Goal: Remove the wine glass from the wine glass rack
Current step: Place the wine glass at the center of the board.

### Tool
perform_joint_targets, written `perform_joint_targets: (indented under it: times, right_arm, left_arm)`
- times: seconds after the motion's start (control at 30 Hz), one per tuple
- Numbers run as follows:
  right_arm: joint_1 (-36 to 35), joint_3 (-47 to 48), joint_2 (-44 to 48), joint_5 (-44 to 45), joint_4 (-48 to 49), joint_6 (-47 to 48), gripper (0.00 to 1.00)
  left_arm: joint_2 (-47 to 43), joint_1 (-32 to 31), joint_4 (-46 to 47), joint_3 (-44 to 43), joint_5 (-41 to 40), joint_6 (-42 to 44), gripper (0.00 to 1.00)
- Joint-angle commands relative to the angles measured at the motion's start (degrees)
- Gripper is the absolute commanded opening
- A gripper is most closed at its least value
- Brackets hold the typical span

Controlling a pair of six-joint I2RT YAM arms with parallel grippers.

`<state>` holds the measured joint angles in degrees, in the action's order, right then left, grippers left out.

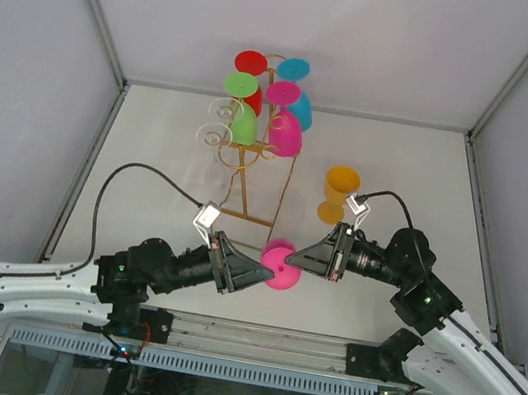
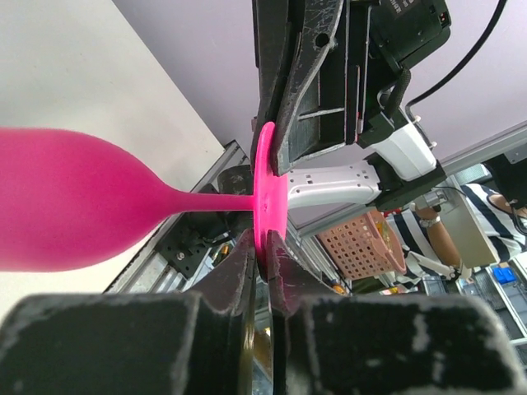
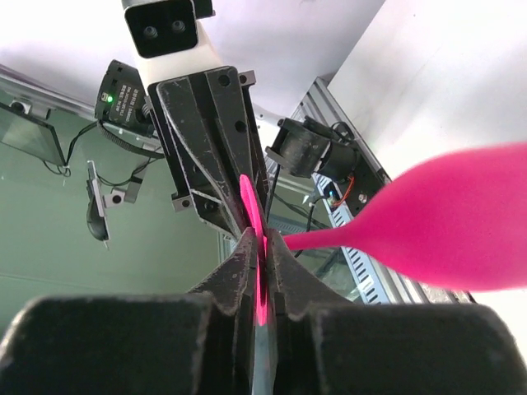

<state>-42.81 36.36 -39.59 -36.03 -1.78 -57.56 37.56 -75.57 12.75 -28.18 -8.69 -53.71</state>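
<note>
A pink wine glass is held in the air between my two grippers, near the table's front edge and away from the gold wire wine glass rack. My left gripper is shut on the rim of its flat foot; the bowl points left in the left wrist view. My right gripper is shut on the opposite edge of the same foot, with the bowl to the right. Each wrist view shows the other gripper beyond the foot.
The rack stands at the back centre and carries red, cyan, green, magenta and clear glasses. An orange glass stands on the table to the rack's right. Grey walls surround the table.
</note>
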Motion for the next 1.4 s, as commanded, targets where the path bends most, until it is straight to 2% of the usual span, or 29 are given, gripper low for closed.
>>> perform_joint_targets:
  times: [0.0,0.03,0.17,0.27,0.43,0.57,0.73,1.1,1.27,1.37]
  right_arm:
    - [-1.1,1.0,2.1,2.9,2.7,2.4,0.0]
    - [-1.3,0.9,2.7,3.4,3.0,3.1,0.0]
    - [-2.2,0.9,5.3,4.8,4.8,5.7,0.0]
    - [-2.5,0.9,7.0,5.0,5.8,7.5,0.0]
    - [-3.0,0.8,7.3,3.7,6.2,8.7,0.0]
    - [-4.4,0.8,6.9,4.0,6.4,9.4,0.0]
    - [-5.4,0.5,7.6,5.6,6.6,10.6,0.0]
    - [-5.8,0.0,8.1,6.4,6.3,10.6,0.0]
    - [-5.9,0.0,8.2,6.2,6.6,9.4,0.0]
    - [-6.0,0.0,8.4,6.1,6.3,9.5,0.0]
  left_arm:
    - [0.1,0.1,3.0,-2.1,1.5,1.4,0.15]
    - [0.2,0.1,2.7,-2.2,1.3,1.2,0.23]
    - [0.8,0.2,1.7,-2.5,1.5,0.7,0.31]
    - [1.9,0.1,1.7,-3.0,3.1,0.6,0.41]
    - [4.4,0.2,3.4,-4.5,6.7,0.3,0.46]
    - [6.3,0.2,4.4,-6.0,8.3,0.4,0.44]
    - [7.2,0.1,4.4,-5.8,7.6,-0.1,0.32]
    - [6.0,0.1,4.5,-4.7,6.5,-0.2,0.24]
    - [5.7,0.1,4.2,-4.9,5.2,-0.4,0.26]
    - [5.5,0.4,4.4,-5.6,4.4,0.5,0.21]
